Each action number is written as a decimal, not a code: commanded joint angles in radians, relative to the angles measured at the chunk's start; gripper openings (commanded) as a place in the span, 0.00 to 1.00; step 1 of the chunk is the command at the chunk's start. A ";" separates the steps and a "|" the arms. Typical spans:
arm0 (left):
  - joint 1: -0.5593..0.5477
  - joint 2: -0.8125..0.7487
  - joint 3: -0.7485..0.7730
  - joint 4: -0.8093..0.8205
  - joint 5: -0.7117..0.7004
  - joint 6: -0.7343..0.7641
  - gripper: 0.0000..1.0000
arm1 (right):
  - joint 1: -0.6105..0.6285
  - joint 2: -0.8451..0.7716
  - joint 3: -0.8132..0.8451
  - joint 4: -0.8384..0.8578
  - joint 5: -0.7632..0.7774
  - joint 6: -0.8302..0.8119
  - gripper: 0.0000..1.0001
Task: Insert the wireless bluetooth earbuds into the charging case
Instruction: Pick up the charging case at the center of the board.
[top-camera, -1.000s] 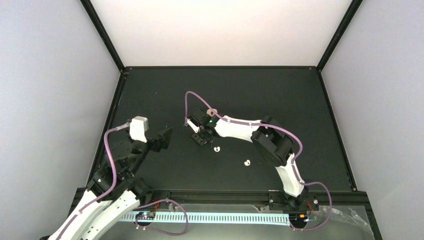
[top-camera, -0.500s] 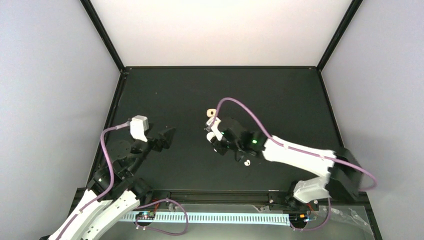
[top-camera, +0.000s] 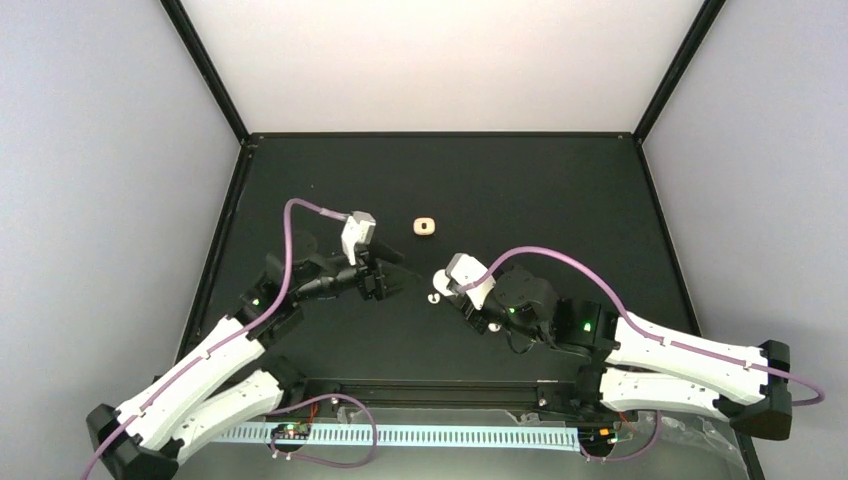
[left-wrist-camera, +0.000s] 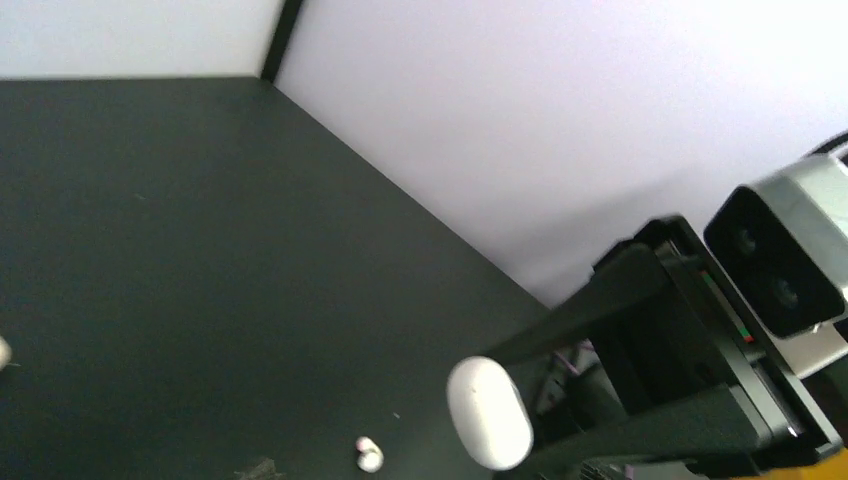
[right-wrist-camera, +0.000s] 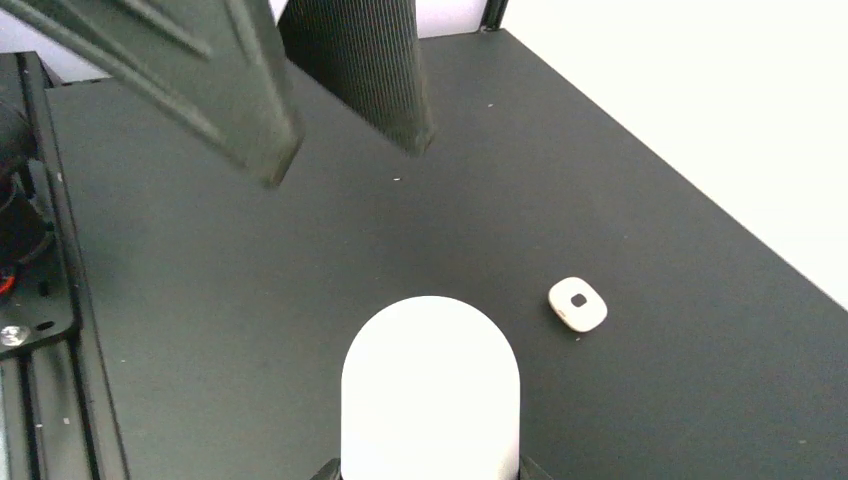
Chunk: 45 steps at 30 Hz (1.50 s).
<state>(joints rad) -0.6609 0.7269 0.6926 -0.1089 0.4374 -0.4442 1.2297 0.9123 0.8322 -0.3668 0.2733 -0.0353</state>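
Note:
My right gripper (top-camera: 447, 283) is shut on a white, rounded charging case (right-wrist-camera: 430, 385), which it holds above the mat; the case also shows in the left wrist view (left-wrist-camera: 488, 412). One tiny white earbud (top-camera: 434, 297) lies on the mat just below the case and shows in the left wrist view (left-wrist-camera: 369, 455). A second earbud (top-camera: 493, 326) lies beside the right arm. My left gripper (top-camera: 392, 283) is open and empty, facing the case from the left; its dark fingers (right-wrist-camera: 365, 70) show apart in the right wrist view. No other earbuds are visible.
A small cream square case (top-camera: 424, 228) with a dark centre lies on the black mat (top-camera: 560, 200) behind both grippers, also in the right wrist view (right-wrist-camera: 578, 305). White walls and a black frame enclose the mat.
My right arm swung back and lower, carrying the white case toward the near right. My left arm reached in from the left toward the centre. The cream square case now lies uncovered.

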 joint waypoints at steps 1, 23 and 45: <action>-0.001 0.074 0.073 0.058 0.227 -0.067 0.77 | 0.018 -0.011 0.025 -0.021 0.094 -0.088 0.35; -0.083 0.235 0.100 0.065 0.105 -0.116 0.50 | 0.126 0.096 0.103 0.016 0.275 -0.184 0.34; -0.126 0.281 0.109 0.079 0.100 -0.122 0.26 | 0.128 0.116 0.124 0.022 0.277 -0.188 0.34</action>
<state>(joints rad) -0.7803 1.0027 0.7643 -0.0528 0.5442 -0.5583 1.3479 1.0279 0.9199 -0.3737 0.5331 -0.2119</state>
